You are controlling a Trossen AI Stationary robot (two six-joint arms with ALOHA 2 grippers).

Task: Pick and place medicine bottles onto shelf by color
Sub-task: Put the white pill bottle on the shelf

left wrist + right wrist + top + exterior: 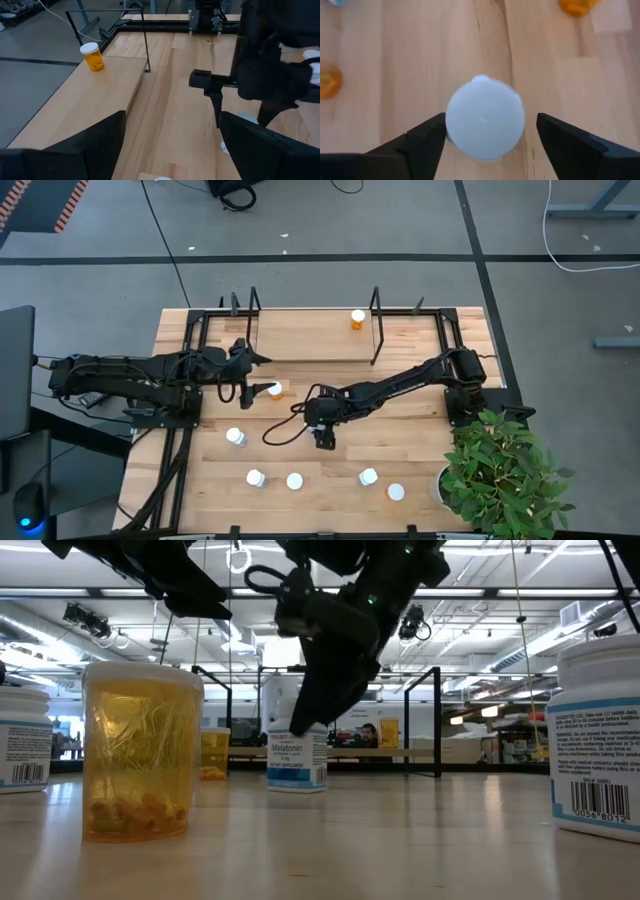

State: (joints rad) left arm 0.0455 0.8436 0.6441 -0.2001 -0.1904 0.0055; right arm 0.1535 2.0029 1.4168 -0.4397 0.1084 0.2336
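The shelf (pixel 310 336) lies at the table's far side with one orange bottle (pixel 358 318) upright on it, also in the left wrist view as orange bottle (pixel 92 56). My right gripper (pixel 490 125) is open and points down over a white bottle (pixel 485 117). Its fingers stand on either side of the white cap; in the low view this white bottle (pixel 297 760) stands upright on the table. My left gripper (pixel 170 145) is open and holds nothing. It hovers by the shelf's left end, near another orange bottle (pixel 272 390).
Several more bottles stand on the near half of the table: white ones (pixel 236 437), (pixel 256 477), (pixel 295 480), (pixel 368 476) and an orange one (pixel 396 492). A potted plant (pixel 500 470) fills the near right corner. Black wire frames (pixel 376 325) rise at the shelf's ends.
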